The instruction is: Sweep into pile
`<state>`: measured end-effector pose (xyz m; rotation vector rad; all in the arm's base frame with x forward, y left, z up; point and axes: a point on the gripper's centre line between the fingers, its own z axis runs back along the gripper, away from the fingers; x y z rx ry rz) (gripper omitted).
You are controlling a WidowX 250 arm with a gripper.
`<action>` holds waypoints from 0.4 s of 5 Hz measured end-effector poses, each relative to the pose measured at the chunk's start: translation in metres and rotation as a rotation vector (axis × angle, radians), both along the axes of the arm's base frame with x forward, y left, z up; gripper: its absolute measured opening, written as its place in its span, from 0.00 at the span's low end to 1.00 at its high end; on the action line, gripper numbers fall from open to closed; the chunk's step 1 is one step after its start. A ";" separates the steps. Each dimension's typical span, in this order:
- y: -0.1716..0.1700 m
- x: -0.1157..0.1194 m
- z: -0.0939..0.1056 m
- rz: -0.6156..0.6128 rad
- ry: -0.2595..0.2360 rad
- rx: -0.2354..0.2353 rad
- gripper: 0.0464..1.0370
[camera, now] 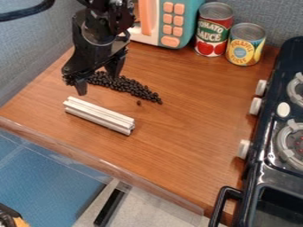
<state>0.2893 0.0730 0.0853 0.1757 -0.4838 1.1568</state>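
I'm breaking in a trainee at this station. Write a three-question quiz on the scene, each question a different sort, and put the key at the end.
1. Multiple choice: which of these lies nearest the dark beads on the counter?
a) the toy microwave
b) the pale grooved bar
c) the stove
2. True or false: the hand is holding the pale grooved bar.
3. Fill in the number: ____ cans stand toward the back of the counter.

Key: 1 b; 2 false; 3 two
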 end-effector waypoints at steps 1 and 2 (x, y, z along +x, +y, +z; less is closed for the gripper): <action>-0.001 -0.001 -0.007 0.006 0.022 -0.005 0.96; -0.002 -0.002 -0.008 0.023 0.024 -0.006 0.96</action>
